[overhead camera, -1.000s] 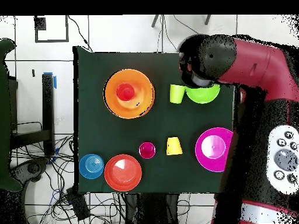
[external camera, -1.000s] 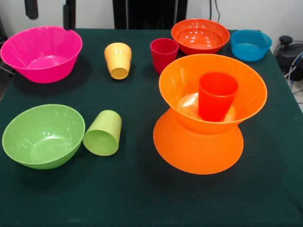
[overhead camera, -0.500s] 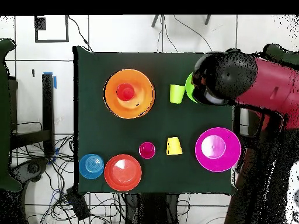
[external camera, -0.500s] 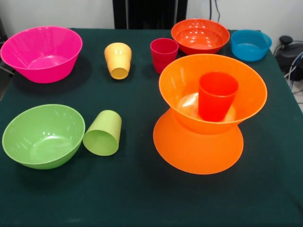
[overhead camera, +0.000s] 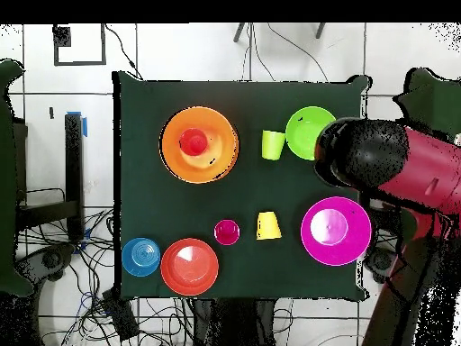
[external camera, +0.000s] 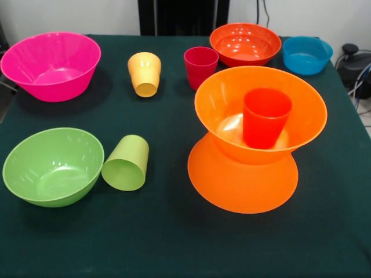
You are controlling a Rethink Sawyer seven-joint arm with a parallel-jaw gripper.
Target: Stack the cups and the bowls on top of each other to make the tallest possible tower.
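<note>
Now | my arm [overhead camera: 396, 167] at the table's [external camera: 174, 243] edge beside lime green bowl [external camera: 52, 165] and pink bowl [external camera: 51, 65] | jaws: cannot tell | tower [external camera: 255, 139]: red-orange cup [external camera: 265, 117] upright in stacked orange bowls, right of lime green cup [external camera: 126, 164] lying on its side

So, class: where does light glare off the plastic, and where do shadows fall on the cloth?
Front view: bright glare inside the red-orange bowl and on the floor of the upper orange bowl; soft shadows lie beside the pink bowl and green bowl. Overhead view: a pale glint in the red-orange bowl.
</note>
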